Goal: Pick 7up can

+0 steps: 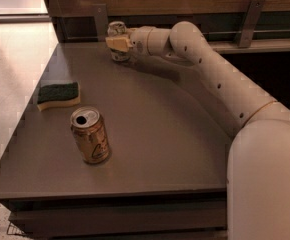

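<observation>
The 7up can, small and whitish-silver with a silver top, stands upright at the far edge of the grey table, near the back wall. My gripper reaches in from the right at the end of the long cream arm. It is right at the can, and its yellowish tip lies across the can's front at mid height. The can's base still rests on the table.
A gold-brown can with an open top stands near the front left of the table. A green and yellow sponge lies at the left. A wooden back wall with metal brackets runs behind the table. My arm crosses the right side.
</observation>
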Robot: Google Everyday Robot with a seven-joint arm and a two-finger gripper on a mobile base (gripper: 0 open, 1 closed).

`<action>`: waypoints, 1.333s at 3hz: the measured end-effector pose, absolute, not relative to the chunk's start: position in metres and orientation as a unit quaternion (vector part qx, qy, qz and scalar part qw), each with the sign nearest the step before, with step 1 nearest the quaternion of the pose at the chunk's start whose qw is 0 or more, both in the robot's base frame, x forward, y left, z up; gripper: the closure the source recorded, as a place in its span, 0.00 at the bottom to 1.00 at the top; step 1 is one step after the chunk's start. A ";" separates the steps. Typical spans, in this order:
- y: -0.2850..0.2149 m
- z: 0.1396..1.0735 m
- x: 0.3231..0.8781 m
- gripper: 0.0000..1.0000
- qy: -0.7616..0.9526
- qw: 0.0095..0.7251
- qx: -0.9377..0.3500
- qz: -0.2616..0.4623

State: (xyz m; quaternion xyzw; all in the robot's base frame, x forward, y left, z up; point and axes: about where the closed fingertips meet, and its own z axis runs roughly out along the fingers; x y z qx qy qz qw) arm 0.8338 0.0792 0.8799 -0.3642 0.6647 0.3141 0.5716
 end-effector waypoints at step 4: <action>0.054 0.933 0.811 1.00 0.654 0.592 -0.375 0.285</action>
